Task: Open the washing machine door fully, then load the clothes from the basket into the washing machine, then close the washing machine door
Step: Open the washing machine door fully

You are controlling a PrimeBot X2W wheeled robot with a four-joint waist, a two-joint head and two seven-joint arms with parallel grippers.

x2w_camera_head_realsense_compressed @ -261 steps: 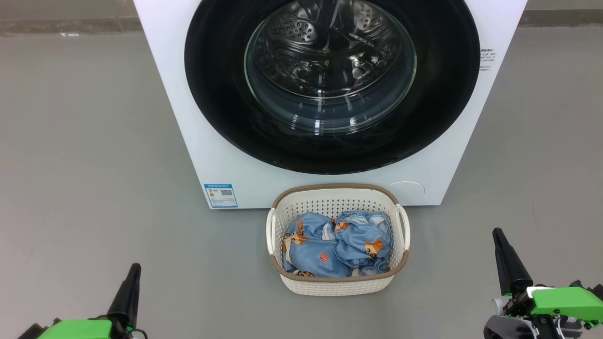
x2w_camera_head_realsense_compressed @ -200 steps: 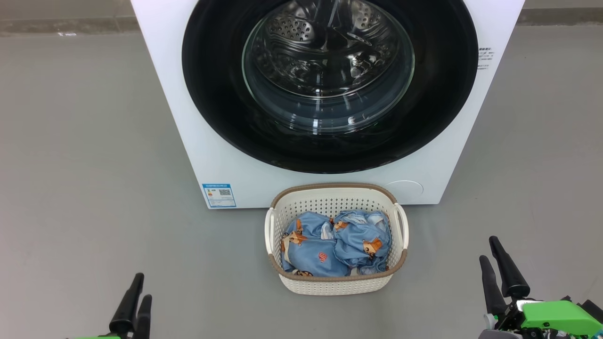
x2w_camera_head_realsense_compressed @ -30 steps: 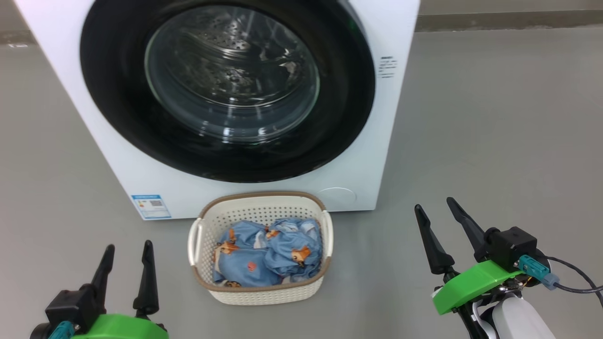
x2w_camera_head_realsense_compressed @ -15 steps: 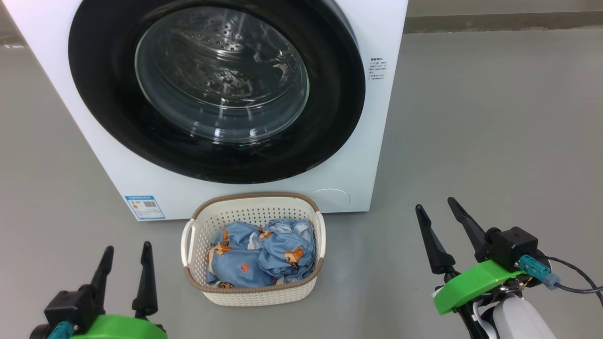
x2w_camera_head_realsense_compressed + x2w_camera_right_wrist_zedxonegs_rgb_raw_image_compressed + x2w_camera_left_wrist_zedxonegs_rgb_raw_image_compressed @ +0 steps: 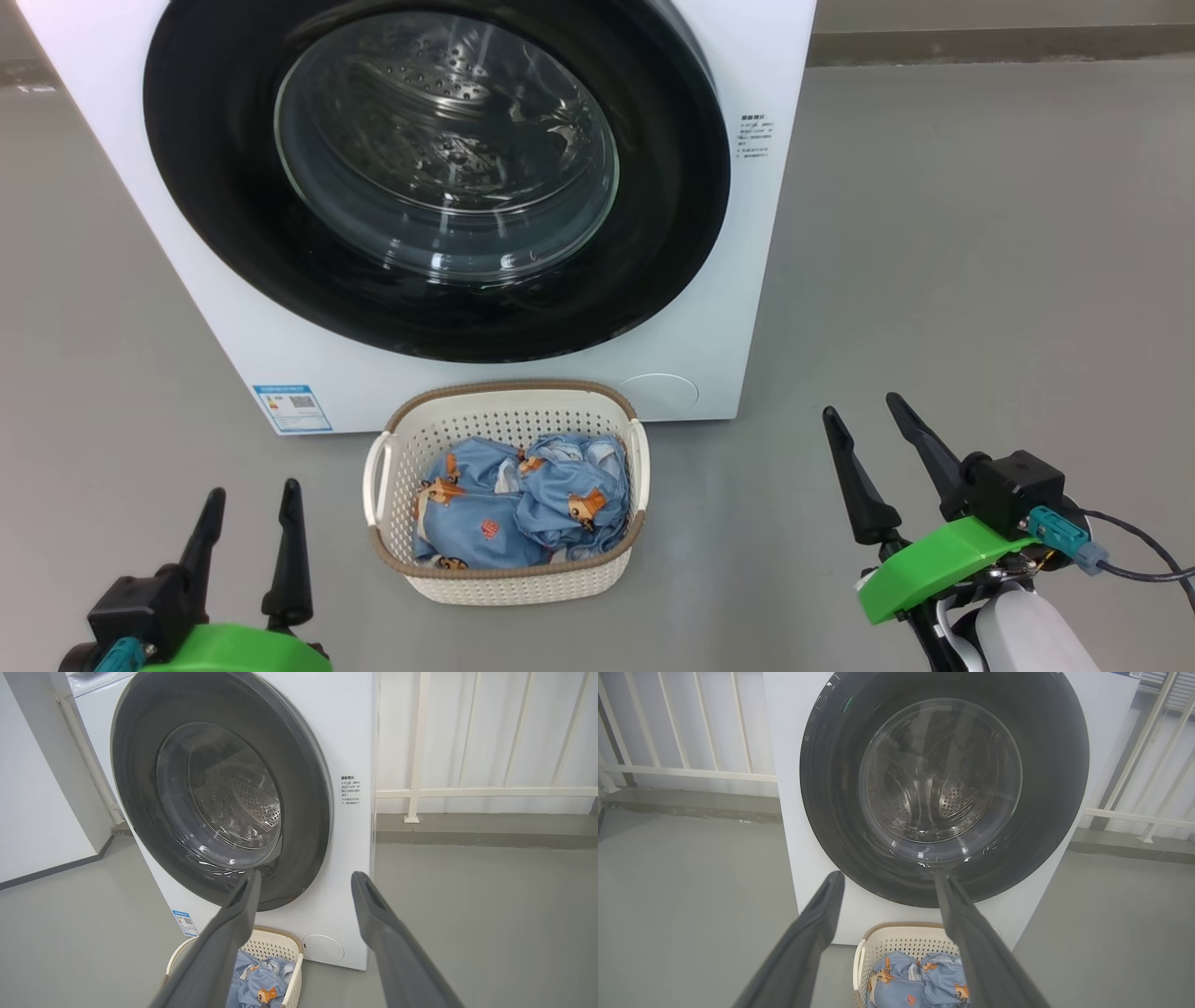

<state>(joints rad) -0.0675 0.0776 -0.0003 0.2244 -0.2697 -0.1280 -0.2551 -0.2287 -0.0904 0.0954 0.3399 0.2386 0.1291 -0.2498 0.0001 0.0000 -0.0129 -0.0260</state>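
Opening the door (image 5: 439, 177), at twelve o'clock from the basket (image 5: 509, 385), seems the step in hand; the left gripper (image 5: 254, 490) and right gripper (image 5: 861, 407), both spread and empty, must next reach its edge.

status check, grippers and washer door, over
Left gripper open, empty; right gripper open, empty. Washing machine door shut; clothes in basket. Basket on floor just below door.
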